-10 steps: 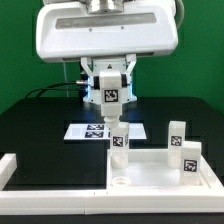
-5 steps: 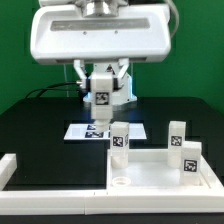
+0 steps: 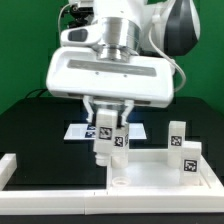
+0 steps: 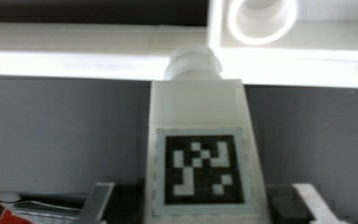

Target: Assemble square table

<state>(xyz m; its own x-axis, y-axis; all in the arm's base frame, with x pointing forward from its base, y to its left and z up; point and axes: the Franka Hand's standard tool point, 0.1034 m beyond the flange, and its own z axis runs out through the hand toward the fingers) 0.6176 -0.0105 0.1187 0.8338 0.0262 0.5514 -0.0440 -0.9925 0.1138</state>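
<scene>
My gripper (image 3: 106, 116) is shut on a short white leg (image 3: 103, 140) with a black-white tag and holds it upright above the near-left part of the square table top (image 3: 150, 172). In the wrist view the leg (image 4: 201, 150) fills the middle between my fingers (image 4: 108, 203), its screw tip pointing toward the top's rim, with a round corner socket (image 4: 259, 20) a little beyond and to one side. One leg (image 3: 121, 139) stands right behind the held one. Two more legs (image 3: 178, 134) (image 3: 189, 160) stand at the top's right side.
The marker board (image 3: 80, 131) lies on the black table behind the top. Long white border rails (image 3: 40, 188) run along the front and the exterior view's left. A round socket (image 3: 120, 182) shows at the top's near-left corner.
The arm has moved down with the leg. The leg has gone from high to low beside the standing leg, over the top's left part.
</scene>
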